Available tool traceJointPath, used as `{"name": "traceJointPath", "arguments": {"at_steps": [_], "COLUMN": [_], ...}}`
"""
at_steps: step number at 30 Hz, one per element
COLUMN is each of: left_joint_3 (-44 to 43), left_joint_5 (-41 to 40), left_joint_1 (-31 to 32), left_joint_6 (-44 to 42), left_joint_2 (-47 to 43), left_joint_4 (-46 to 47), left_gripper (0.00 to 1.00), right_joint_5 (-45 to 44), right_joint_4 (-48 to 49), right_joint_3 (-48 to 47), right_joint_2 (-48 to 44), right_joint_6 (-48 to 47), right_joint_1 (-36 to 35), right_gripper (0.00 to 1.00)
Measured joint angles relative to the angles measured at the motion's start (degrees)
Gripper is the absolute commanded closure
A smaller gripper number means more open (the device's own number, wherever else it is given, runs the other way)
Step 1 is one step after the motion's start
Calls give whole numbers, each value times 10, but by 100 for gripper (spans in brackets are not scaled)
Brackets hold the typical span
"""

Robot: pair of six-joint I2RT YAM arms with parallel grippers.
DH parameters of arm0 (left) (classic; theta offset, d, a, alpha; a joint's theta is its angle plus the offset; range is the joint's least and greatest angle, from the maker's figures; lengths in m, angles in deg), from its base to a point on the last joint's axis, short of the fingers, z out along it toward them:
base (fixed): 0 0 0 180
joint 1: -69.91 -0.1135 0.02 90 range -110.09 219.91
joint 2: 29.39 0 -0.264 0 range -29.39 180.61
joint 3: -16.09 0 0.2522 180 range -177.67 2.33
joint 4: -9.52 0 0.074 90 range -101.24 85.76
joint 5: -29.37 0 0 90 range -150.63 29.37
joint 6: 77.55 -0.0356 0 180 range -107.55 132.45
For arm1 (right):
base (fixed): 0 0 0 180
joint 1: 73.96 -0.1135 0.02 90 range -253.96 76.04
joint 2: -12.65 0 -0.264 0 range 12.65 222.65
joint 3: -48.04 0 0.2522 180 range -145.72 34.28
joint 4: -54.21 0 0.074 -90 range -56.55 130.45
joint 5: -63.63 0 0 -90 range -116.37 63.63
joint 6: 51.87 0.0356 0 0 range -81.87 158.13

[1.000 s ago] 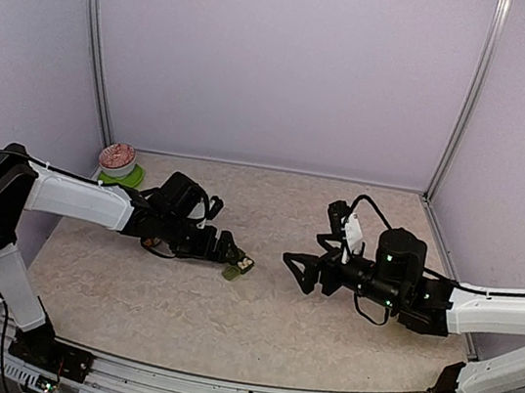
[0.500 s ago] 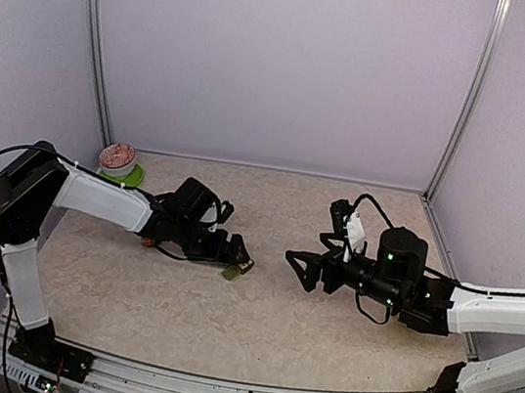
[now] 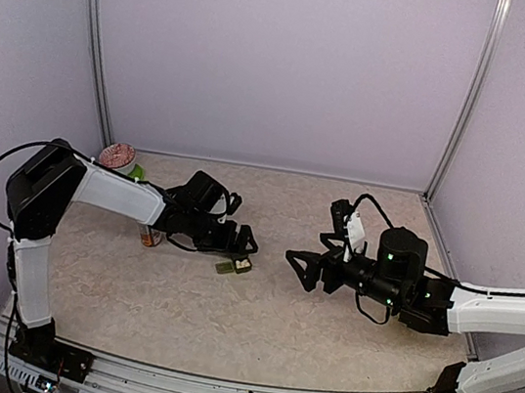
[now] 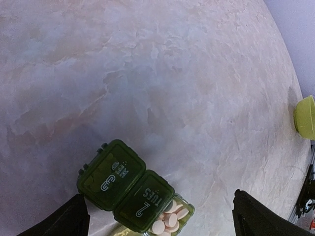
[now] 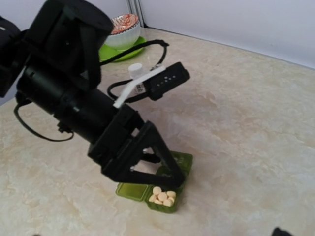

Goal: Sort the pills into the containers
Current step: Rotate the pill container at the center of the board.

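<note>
The containers (image 4: pixel 129 187) are a dark green strip lying on the table. Two lids, marked WED and TUES, are shut. The end compartment is open and holds several pale pink pills (image 4: pixel 170 220). My left gripper (image 4: pixel 157 206) hangs open just above the strip, one finger (image 4: pixel 69 221) on each side of it. From the right wrist the pills (image 5: pixel 163 195) show beside the flipped-back lid, under the left gripper (image 5: pixel 165 171). My right gripper (image 3: pixel 293 268) is open and holds nothing, a short way right of the containers (image 3: pixel 232 265).
A patterned bowl (image 3: pixel 117 156) sits on a lime-green dish (image 3: pixel 133 173) at the back left corner. A small bottle (image 3: pixel 149 236) stands under the left forearm. Lilac walls close in the back and both sides.
The left arm's upper links swung toward the back, and its gripper moved sideways and slightly down over the containers. The small bottle under the forearm came into view. The right arm has not moved.
</note>
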Motion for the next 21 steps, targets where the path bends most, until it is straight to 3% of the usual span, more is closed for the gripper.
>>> {"name": "traceJointPath", "arguments": {"at_steps": [21], "left_joint_3": [-125], "left_joint_5": [96], "left_joint_1": [0], "left_joint_6": [-54], "left_joint_2": [100], "left_joint_4": [-20], "left_gripper": [1], "right_joint_5": [-3], "right_joint_4": [-1], "right_joint_3": [0], "right_joint_2": [0], "right_joint_6": [0], "right_joint_1": [0], "right_gripper": [0]}}
